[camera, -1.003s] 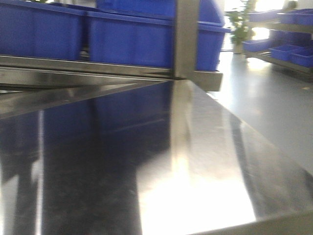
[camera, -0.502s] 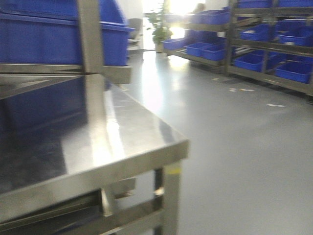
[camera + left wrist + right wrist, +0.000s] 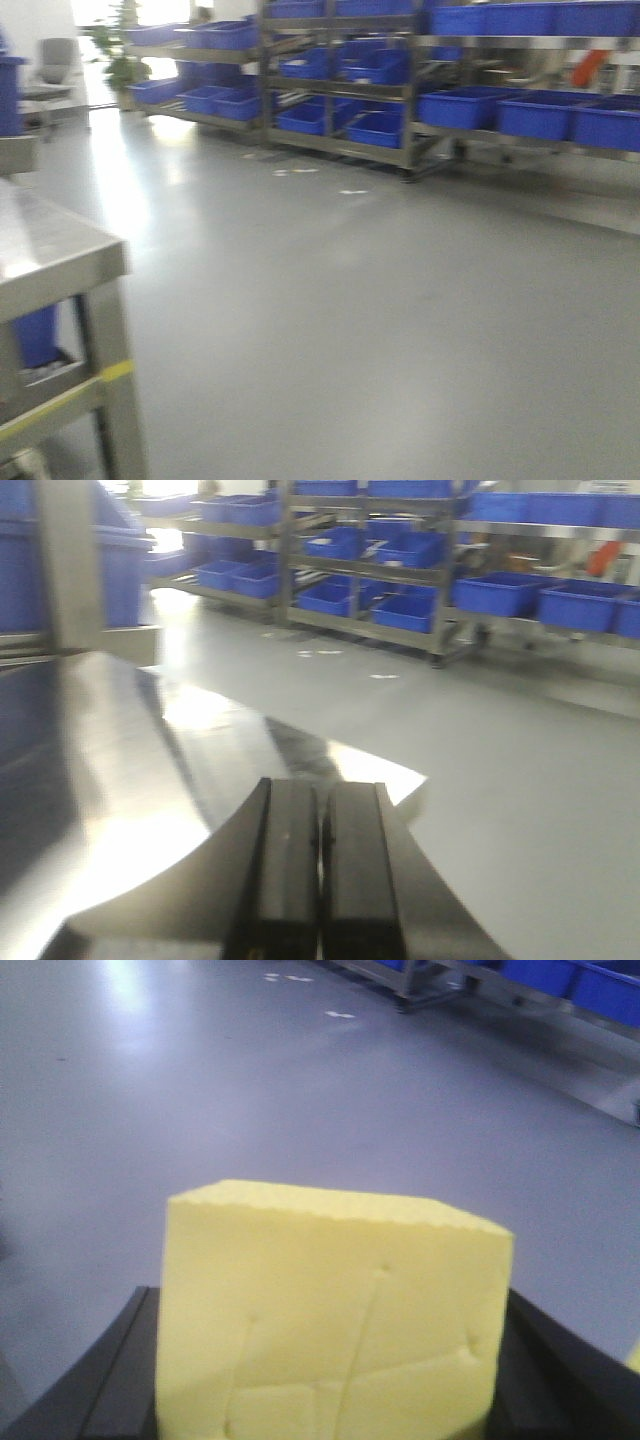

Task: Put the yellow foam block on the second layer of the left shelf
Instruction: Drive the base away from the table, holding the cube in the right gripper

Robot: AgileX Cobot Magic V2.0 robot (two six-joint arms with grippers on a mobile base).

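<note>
Two hands are showing: the right hand (image 3: 335, 1415) is gripping the yellow foam block (image 3: 330, 1300) over the floor (image 3: 150, 1110), while the left hand (image 3: 320, 870) is sitting closed and empty above the worktop (image 3: 120, 810). Any jolt is risking the soft foam slipping loose.

Grey floor (image 3: 350, 300), steel table (image 3: 55, 262), blue-bin shelving (image 3: 412, 110).

The yellow foam block (image 3: 335, 1310), matte pale yellow with a creased, dimpled near face and a ragged top edge, is held upright between the dark jaws of the right gripper (image 3: 335, 1390), rising above them.
</note>
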